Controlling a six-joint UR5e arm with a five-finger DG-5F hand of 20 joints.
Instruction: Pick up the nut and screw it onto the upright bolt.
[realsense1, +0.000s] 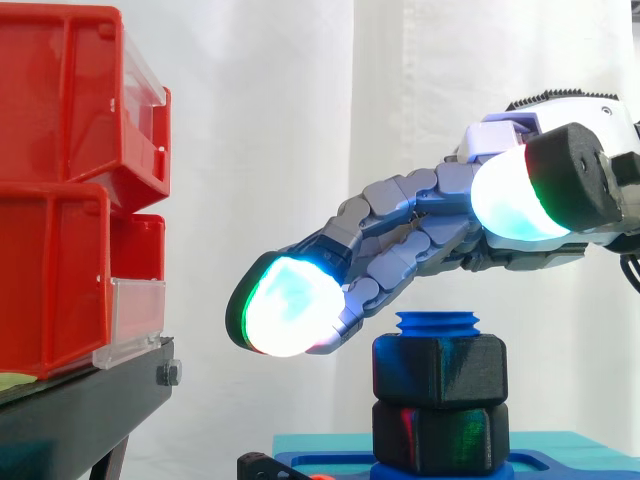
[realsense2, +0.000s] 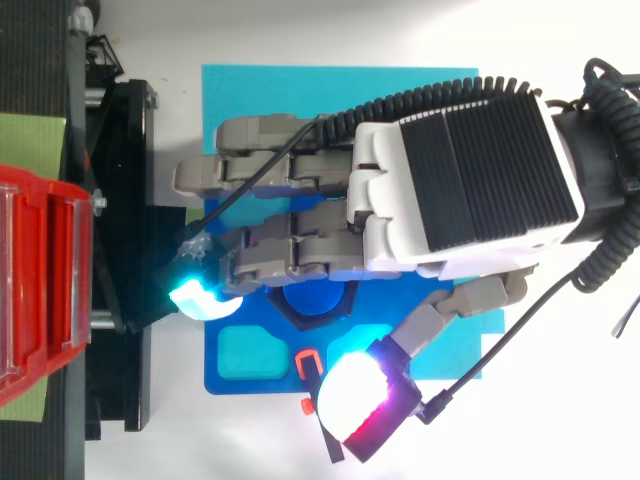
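Side view shows upper nut (realsense1: 440, 368) on bolt (realsense1: 437, 322), hand (realsense1: 420, 225) above.

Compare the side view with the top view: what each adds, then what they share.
Side view: the upper nut sits on the lower nut, the blue bolt poking above both, the open hand just over it. Top view: a teal recess in the blue base; the fingers cross over the bolt, thumb off to one side. Both: hand, bolt, red bins, black stand, base, cyan mat.
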